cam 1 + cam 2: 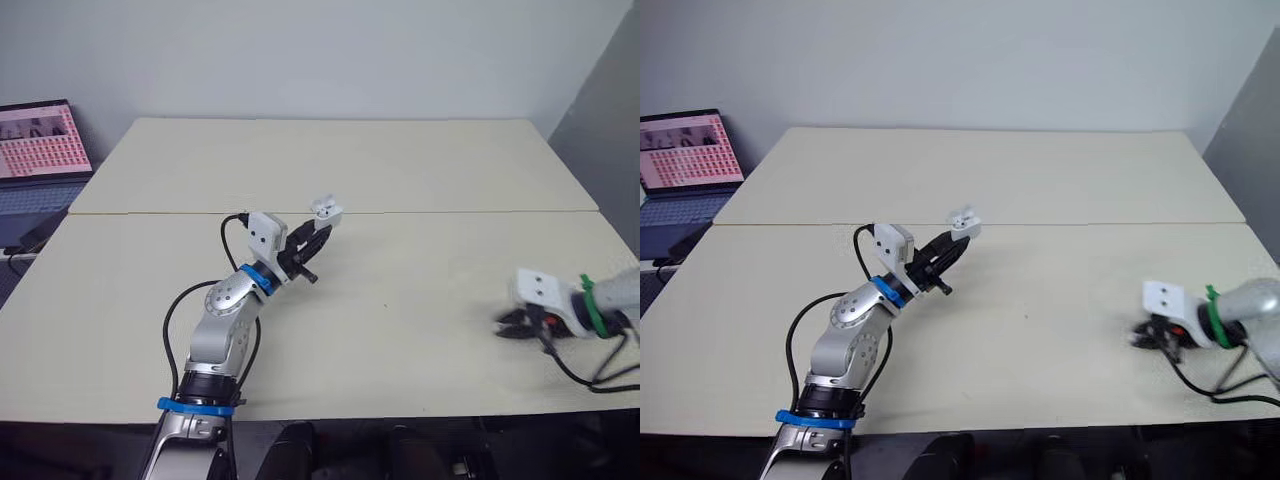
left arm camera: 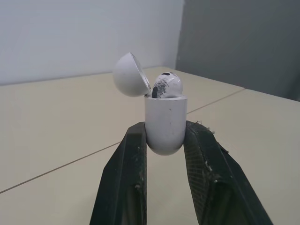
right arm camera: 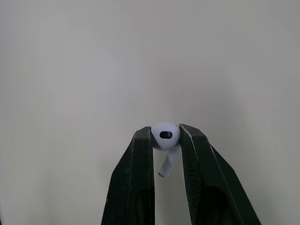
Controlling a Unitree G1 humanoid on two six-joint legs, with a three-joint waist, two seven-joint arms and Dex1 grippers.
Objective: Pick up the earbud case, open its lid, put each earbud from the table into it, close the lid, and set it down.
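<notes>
The white earbud case (image 2: 164, 125) is held upright above the table's middle, my left gripper (image 1: 318, 238) shut on its lower body. Its lid (image 2: 131, 75) stands tipped open, and one white earbud (image 2: 166, 86) sits in the case with its head showing above the rim. The case (image 1: 326, 211) shows small and white at the fingertips in the head views. At the table's right side my right gripper (image 3: 166, 136) is shut on a second white earbud (image 3: 165, 137), pinching its head while the stem hangs between the fingers. That gripper (image 1: 512, 325) is low over the tabletop.
The pale table (image 1: 400, 290) has a seam running across its middle. A laptop (image 1: 40, 150) with a lit screen stands off the far left edge. A black cable (image 1: 590, 375) trails from the right wrist near the front right edge.
</notes>
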